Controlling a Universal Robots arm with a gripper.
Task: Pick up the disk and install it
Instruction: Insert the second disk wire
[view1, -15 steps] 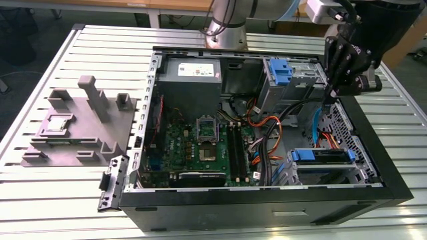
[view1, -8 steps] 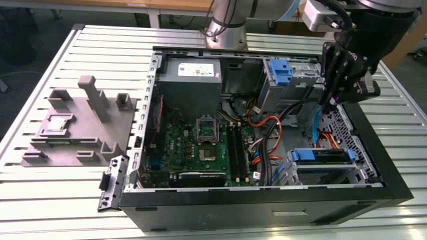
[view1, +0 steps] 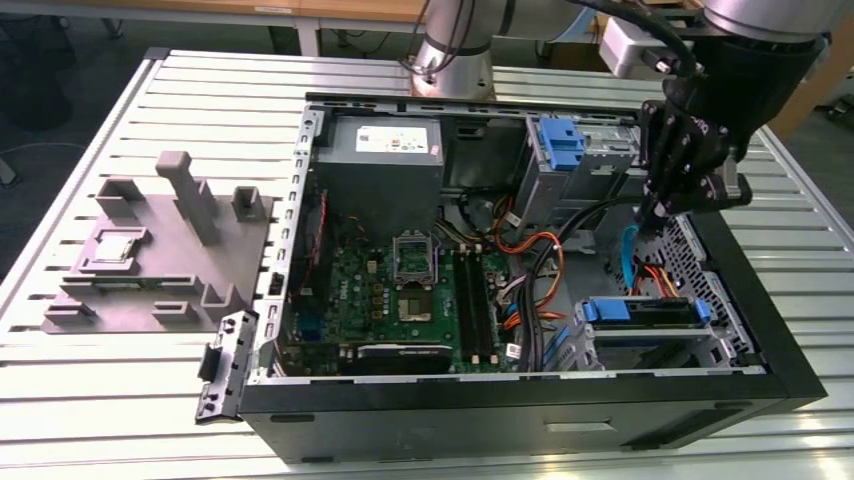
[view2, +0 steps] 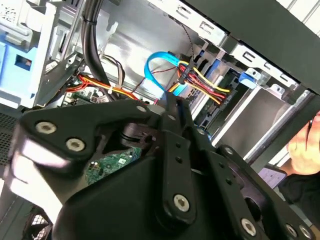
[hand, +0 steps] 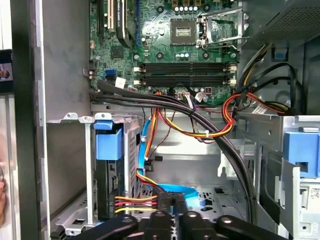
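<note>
1. The flat grey disk in its bright blue plastic carrier frame (view1: 643, 314) sits inside the metal drive cage (view1: 667, 345), at the corner of the open black computer case (view1: 534, 425) towards the exterior view's right. It looks slotted in rather than carried.
2. The robot's black gripper (view1: 654, 215) hangs inside the case above that cage, apart from the disk. It's nearly closed.
3. In the first wrist view the gripper (hand: 176, 220) is right next to the light blue data cable (hand: 172, 189) and the red, yellow and black power wires (hand: 135, 202).
4. Probably a seating or cabling stage, so slow and straight is the way to go. Snagging those loose wires looks like the main risk.
5. Push only on the blue frame, never the green motherboard (view1: 400, 290).
</note>
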